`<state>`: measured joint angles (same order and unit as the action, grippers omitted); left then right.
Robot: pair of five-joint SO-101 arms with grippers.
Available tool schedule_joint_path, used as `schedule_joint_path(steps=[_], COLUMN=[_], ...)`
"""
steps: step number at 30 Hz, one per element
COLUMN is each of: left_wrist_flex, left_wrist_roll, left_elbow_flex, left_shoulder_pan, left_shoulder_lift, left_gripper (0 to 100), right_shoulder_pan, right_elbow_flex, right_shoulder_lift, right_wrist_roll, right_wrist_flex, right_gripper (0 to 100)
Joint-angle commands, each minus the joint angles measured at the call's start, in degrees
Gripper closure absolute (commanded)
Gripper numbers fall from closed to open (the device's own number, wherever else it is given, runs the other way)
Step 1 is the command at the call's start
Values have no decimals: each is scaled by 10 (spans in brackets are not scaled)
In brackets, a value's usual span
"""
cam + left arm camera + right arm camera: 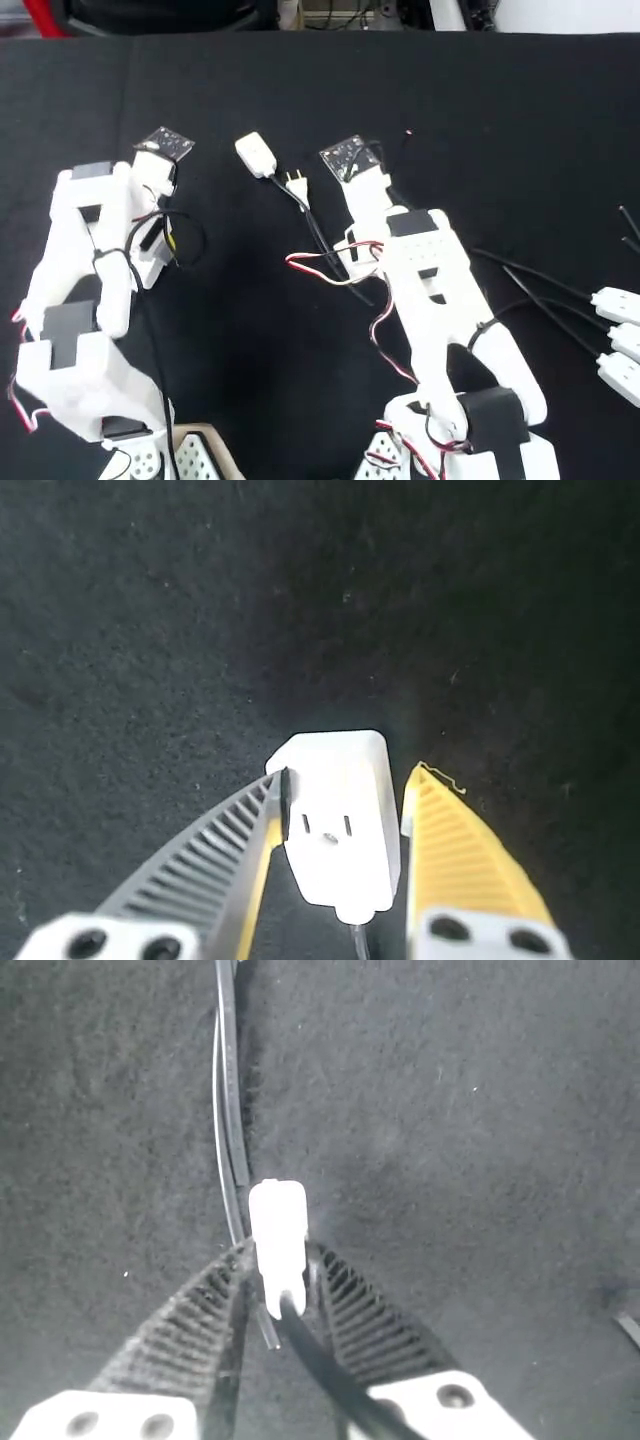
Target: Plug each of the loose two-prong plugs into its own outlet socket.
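Standing by the black cloth-covered desk (450,100), I am watching the right arm holding one half of a pair and the left arm still reaching for the other. The left gripper (345,778) is part open around a white plastic outlet socket (335,810): the grey ribbed finger (215,860) is at one flank and the yellow finger (455,850) is standing just clear of the other. The socket's face with the two slots is turning up out of the fingers, and its cable is leaving at the root end. The right gripper (280,1252) is closing its two dark ribbed fingers on a small white plastic plug (277,1220), gripping it low so the body is sticking out past the fingertips. The plug's black cable is running back between the fingers, and I cannot make out the prongs. Thin black cables (232,1110) are lying on the cloth just ahead of those fingertips. A second white socket block (256,153) and a loose two-prong plug (293,180) are resting apart from both pairs of fingers. To my eye only the plug's pick-up is done and the mating of this first pair is still to come. The next move is calling for the left fingers to close on the socket, before the right fingers bring the plug tip squarely over the slotted face, with the prongs lining up with both slots. They then need to press straight in while the left fingers hold firm, and a slanted approach is likely to jam or twist the plug.
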<state>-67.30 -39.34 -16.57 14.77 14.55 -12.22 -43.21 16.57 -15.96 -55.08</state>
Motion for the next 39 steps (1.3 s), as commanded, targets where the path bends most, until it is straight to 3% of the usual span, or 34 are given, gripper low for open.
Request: schedule_joint_path(steps=[1, 15, 17, 19, 22, 27, 30, 35, 39], left_wrist_flex=[-45, -53, -35, -29, -46, -46, -34, 71, 116], left_wrist_roll=[-11, -22, -11, 0, 5, 44, 72, 170, 176], left_elbow_flex=[30, 39, 36, 39, 34, -26, -100, -239, -278], left_shoulder_pan=[8, 24, 28, 25, 8, -53, -127, -269, -283], left_shoulder_lift=[40, 44, 44, 44, 25, -100, -201, -294, -295], left_gripper=[795, 799, 848, 959, 952, 971, 971, 945, 879], right_shoulder_pan=[8, 7, 7, 7, 7, 10, 11, 31, 40], right_elbow_flex=[11, 11, 11, 11, 11, 11, 12, 15, 22], right_shoulder_lift=[0, 0, 0, 0, 0, 0, 6, 6, 4], right_wrist_roll=[-5, -5, -5, -5, -5, -5, -5, -5, -5], right_wrist_flex=[11, 11, 11, 11, 11, 11, 10, 10, 8], right_gripper=[987, 987, 987, 987, 987, 987, 987, 987, 987])
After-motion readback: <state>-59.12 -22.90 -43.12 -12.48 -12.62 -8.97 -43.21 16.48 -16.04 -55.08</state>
